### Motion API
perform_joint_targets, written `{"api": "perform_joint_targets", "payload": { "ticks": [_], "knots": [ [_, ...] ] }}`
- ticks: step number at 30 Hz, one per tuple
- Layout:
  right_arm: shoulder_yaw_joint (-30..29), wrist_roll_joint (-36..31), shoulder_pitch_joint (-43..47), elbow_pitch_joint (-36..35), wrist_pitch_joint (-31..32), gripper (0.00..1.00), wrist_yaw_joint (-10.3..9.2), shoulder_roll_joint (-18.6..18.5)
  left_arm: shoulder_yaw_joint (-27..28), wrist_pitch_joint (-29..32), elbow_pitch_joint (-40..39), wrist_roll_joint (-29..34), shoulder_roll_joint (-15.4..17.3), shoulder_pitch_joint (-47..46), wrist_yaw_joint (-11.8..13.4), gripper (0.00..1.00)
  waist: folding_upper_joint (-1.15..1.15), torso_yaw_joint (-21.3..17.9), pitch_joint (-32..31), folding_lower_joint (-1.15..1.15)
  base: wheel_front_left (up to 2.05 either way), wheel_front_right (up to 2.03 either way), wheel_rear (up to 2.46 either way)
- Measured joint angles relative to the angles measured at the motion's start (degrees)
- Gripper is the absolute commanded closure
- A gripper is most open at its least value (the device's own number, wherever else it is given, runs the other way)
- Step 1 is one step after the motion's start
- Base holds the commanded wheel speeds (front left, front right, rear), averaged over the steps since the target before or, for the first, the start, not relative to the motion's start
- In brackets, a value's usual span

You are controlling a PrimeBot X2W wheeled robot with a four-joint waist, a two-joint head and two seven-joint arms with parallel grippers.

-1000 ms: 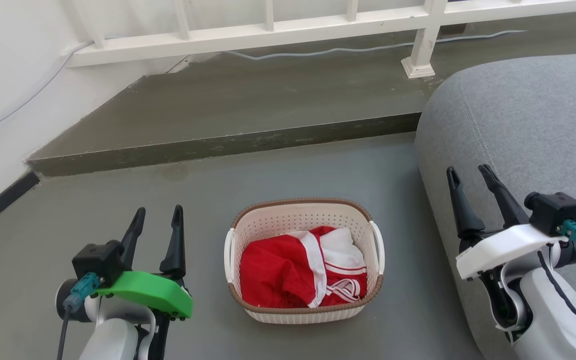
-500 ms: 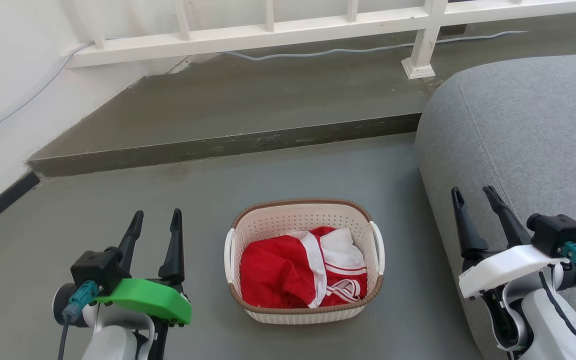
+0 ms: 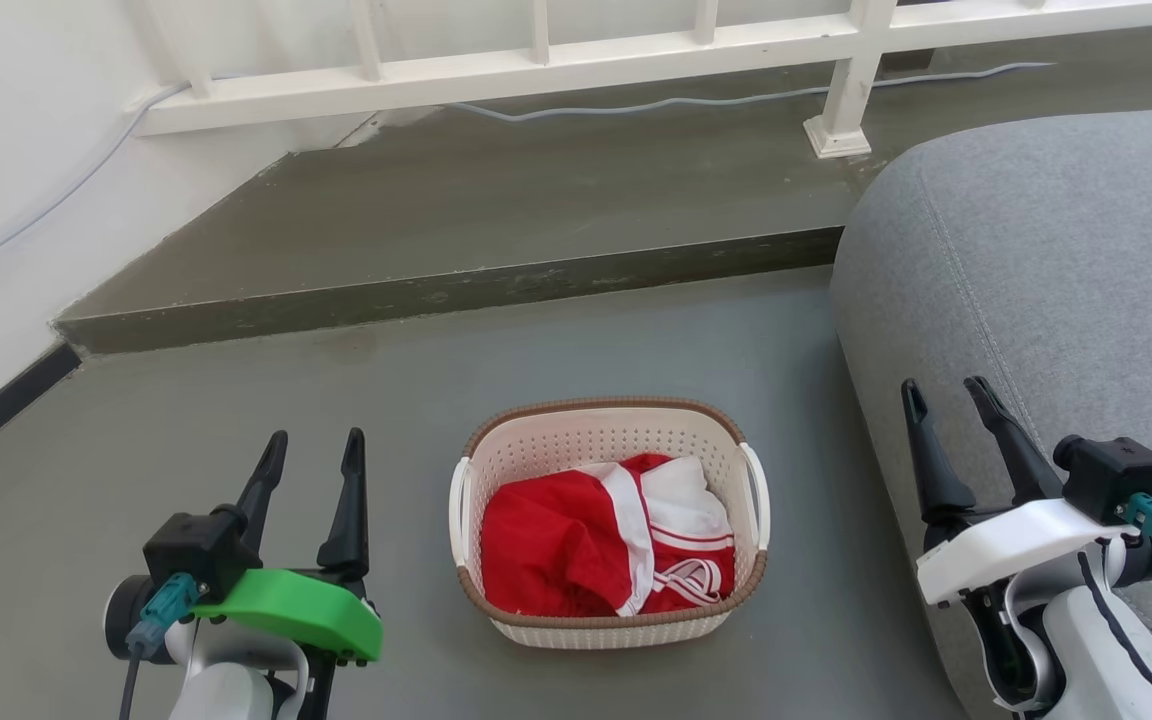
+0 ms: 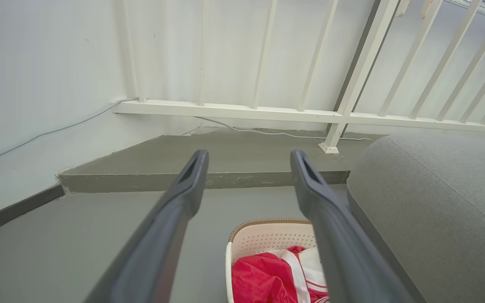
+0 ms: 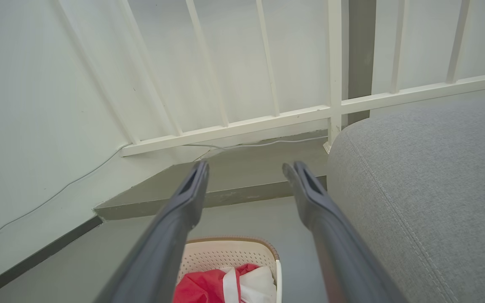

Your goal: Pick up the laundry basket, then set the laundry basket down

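The laundry basket [image 3: 608, 455] stands on the grey floor at the lower middle of the head view, cream with a brown rim and white side handles, holding red-and-white clothing [image 3: 606, 550]. My left gripper [image 3: 316, 446] hangs open to the basket's left, well apart from it. Over the sofa's edge to the basket's right, my right gripper [image 3: 943, 392] is open and holds nothing. The basket [image 4: 267, 240] sits low between the fingers in the left wrist view, and its far end [image 5: 230, 254] shows low in the right wrist view.
A grey sofa [image 3: 1056, 260] fills the right side, close to the basket. Behind the basket a raised concrete step [image 3: 456, 290] runs across, with a white railing [image 3: 536, 70] and a cable [image 3: 696, 100] beyond. A white wall [image 3: 6, 180] stands at left.
Both grippers have sunk lower in the head view, the right one more, and stay open. The basket has not moved.
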Motion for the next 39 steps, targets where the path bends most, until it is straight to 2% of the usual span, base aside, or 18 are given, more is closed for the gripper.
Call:
{"api": "perform_joint_targets", "payload": {
  "ticks": [9, 10, 19, 39],
  "knots": [
    [-0.97, -1.40, 0.13, -0.02, 0.00, 0.00, 0.81, 0.89, 0.86, 0.00, -0.27, 0.26, -0.08, 0.12, -0.78, 0.00, 0.00, -0.07, -0.10, 0.00, 0.00, 0.00, 0.00],
    [-1.02, -1.43, 0.20, 0.10, 0.01, 1.00, 0.97, 0.97, 0.82, 0.01, -0.12, -0.07, -0.08, 0.21, -1.18, 1.00, 0.00, -0.08, -0.11, 0.00, 0.00, 0.00, 0.00],
    [-0.92, -0.49, 2.49, 2.71, 0.31, 1.00, 0.97, 2.37, 0.80, 0.25, 2.71, -1.04, -0.34, 2.16, -1.15, 1.00, 0.00, -0.09, -0.18, 0.00, 0.00, 0.00, 0.00],
    [-4.98, 15.28, 2.31, 2.70, 4.83, 1.00, 1.56, 3.15, 3.58, 4.36, 2.65, -17.05, -0.38, 2.16, -1.55, 1.00, 0.00, -0.10, -0.56, 0.00, 0.00, 0.00, 0.00]
  ]
}}
